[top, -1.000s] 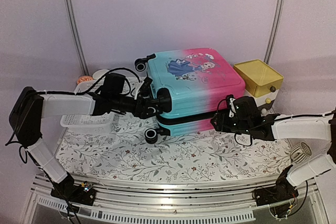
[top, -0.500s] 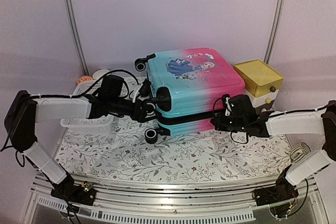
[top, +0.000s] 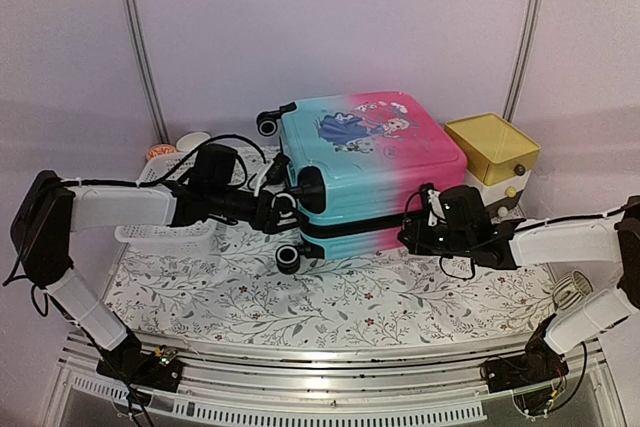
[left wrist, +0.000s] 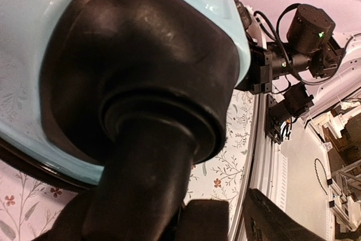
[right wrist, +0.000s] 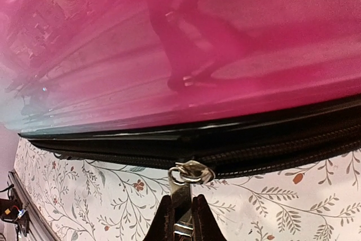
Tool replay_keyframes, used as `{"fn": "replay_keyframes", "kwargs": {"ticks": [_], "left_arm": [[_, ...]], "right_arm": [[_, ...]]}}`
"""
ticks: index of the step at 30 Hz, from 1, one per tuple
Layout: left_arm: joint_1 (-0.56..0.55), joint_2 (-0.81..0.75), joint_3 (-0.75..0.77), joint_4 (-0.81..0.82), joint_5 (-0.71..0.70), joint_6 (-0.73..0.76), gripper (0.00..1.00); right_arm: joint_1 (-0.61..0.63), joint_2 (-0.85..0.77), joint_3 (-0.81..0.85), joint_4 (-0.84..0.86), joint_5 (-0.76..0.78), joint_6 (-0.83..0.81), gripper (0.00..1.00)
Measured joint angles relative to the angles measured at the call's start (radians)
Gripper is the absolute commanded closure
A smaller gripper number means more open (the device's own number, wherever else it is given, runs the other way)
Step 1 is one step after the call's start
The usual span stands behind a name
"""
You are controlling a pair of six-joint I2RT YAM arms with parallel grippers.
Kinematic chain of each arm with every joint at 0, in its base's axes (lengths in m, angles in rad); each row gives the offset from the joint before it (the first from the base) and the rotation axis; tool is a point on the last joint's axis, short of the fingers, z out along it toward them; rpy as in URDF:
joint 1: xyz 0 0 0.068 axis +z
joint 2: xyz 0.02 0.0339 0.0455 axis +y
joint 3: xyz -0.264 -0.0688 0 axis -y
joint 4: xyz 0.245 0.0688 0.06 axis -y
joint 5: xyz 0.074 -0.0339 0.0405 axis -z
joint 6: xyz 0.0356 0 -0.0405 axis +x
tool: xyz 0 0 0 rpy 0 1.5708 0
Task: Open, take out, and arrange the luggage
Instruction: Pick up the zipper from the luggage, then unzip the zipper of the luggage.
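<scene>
Right wrist view: the right gripper (right wrist: 181,219) is closed, its 2 fingers (right wrist: 166,223) pinched together on the metal zipper pull (right wrist: 190,172). The pull hangs from the black zipper band (right wrist: 271,149) just above the fingertips. Above the band the pink shell fills the rest of that view. Below and to both sides of the fingers lies the floral cloth (right wrist: 84,196) that covers the table.

From above, the luggage (top: 370,162) lies flat on this cloth. Its printed face is up, and its long near side faces the right gripper and touches it. Its turquoise end is to the gripper's left. Just behind this gripper's arm and to its right stands a yellow-topped drawer box (top: 490,145), beside the pink end of the case.

The left gripper (top: 287,199) is at the turquoise end, with its jaws spread wide. In the left wrist view, 1 black caster (left wrist: 144,156) sits between them and blocks most of that view. The finger on the right of that view stands clear of the caster. I cannot tell whether the other finger touches it.

A 2nd wheel (top: 289,259) rests on the cloth just below this gripper, nearer the arm bases. A 3rd wheel (top: 268,124) sticks out beyond the gripper at the case's far corner. A white perforated basket (top: 165,234) sits under the left forearm, behind the gripper.
</scene>
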Motion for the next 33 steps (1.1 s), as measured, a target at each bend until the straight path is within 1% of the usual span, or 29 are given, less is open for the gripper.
{"fn": "replay_keyframes", "kwargs": {"ticks": [4,7,10,13,18,20,21,24,26,30,33], "left_arm": [[-0.003,0.007,0.007,0.018,0.014,-0.023,0.2],[-0.006,0.008,0.012,0.004,0.021,-0.042,0.2],[-0.014,0.01,0.017,-0.006,0.026,-0.059,0.2],[-0.024,0.01,0.024,-0.006,0.037,-0.077,0.2],[-0.046,0.01,0.031,0.001,0.042,-0.095,0.2],[-0.054,0.01,0.031,0.005,0.042,-0.098,0.2],[-0.056,0.01,0.031,0.01,0.04,-0.1,0.2],[-0.059,0.009,0.031,0.019,0.032,-0.1,0.2],[-0.059,0.007,0.031,0.021,0.023,-0.1,0.2],[-0.061,-0.005,0.031,0.019,-0.002,-0.099,0.2],[-0.062,-0.014,0.031,0.023,-0.023,-0.096,0.2]], "right_arm": [[0.083,0.027,-0.002,0.058,0.018,0.005,0.98],[0.185,0.089,0.007,0.143,0.045,0.002,0.98],[0.261,0.165,0.064,0.187,0.05,-0.021,0.97],[0.293,0.199,0.088,0.207,0.049,-0.044,0.94],[0.307,0.173,0.062,0.218,0.065,-0.078,0.82],[0.312,0.119,0.027,0.224,0.082,-0.093,0.7],[0.316,0.088,0.014,0.225,0.084,-0.094,0.68],[0.331,-0.043,-0.024,0.229,0.08,-0.108,0.65],[0.314,-0.111,-0.034,0.228,0.081,-0.108,0.65],[0.22,-0.197,-0.046,0.17,0.084,-0.107,0.63],[0.123,-0.244,-0.053,0.095,0.079,-0.107,0.62]]}}
